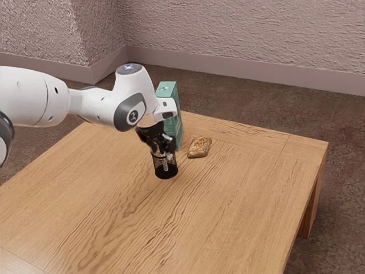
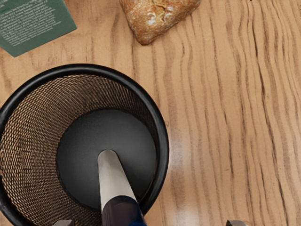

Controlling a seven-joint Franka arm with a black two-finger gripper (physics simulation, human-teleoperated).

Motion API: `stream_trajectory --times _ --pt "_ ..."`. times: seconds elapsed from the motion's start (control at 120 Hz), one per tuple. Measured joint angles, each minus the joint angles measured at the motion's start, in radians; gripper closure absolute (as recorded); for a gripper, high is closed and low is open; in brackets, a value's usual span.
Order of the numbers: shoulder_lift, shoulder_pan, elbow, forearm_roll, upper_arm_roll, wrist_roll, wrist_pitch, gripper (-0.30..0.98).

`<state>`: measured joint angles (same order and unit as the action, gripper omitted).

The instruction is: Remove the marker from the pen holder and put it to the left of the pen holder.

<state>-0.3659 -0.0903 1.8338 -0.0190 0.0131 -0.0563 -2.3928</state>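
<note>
One marker [image 2: 115, 181] is being contained in the black mesh pen holder [image 2: 163, 146], its pale lower part being set off by a dark blue section nearer the hand. End-on standing is being observed, the marker's lower end being directed toward the holder's dark bottom. The black gripper [image 1: 162, 153] is being held directly over the holder, pointed downward. Its fingers [image 2: 236, 223] are being kept spread, one to either side of the marker, with a gap being left between each of them and the barrel; nothing is being pinched. The holder is being supported upright by the wooden bench [image 1: 239, 200]. A green box [image 1: 169, 91], printed with pale text, is being stood upright near the holder, apart from it. A browned piece of bread [image 1: 199, 147] is being borne by the bench near the box, likewise apart from the holder. From the exterior view's left, the white arm [image 1: 102, 105] is being extended over the bench. Beyond, a brown floor [image 1: 342, 171] is being bordered by a rough, pale wall [image 1: 228, 34].
</note>
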Motion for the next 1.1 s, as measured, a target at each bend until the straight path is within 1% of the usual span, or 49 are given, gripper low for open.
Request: stream_trajectory --times 0.1,0.267,0.5,0.567,0.7,0.8,0.983,1.1 --pt "-0.004 0.0 -0.01 0.007 -0.001 -0.002 0.003 0.37" --pt "-0.008 0.0 -0.019 0.011 -0.001 -0.005 0.001 0.45" --pt "-0.004 0.001 -0.02 0.016 0.002 -0.005 -0.002 0.68" --pt "0.001 0.001 -0.02 0.02 0.002 -0.001 -0.002 0.72" --pt "0.022 0.0 -0.02 0.028 0.003 0.01 0.006 0.76" --pt "0.073 0.001 -0.02 0.037 0.008 0.019 0.04 0.77" --pt "0.218 -0.001 -0.013 0.086 0.05 0.034 0.158 0.79" --pt "0.276 0.002 -0.033 0.125 0.099 0.038 0.277 0.79"
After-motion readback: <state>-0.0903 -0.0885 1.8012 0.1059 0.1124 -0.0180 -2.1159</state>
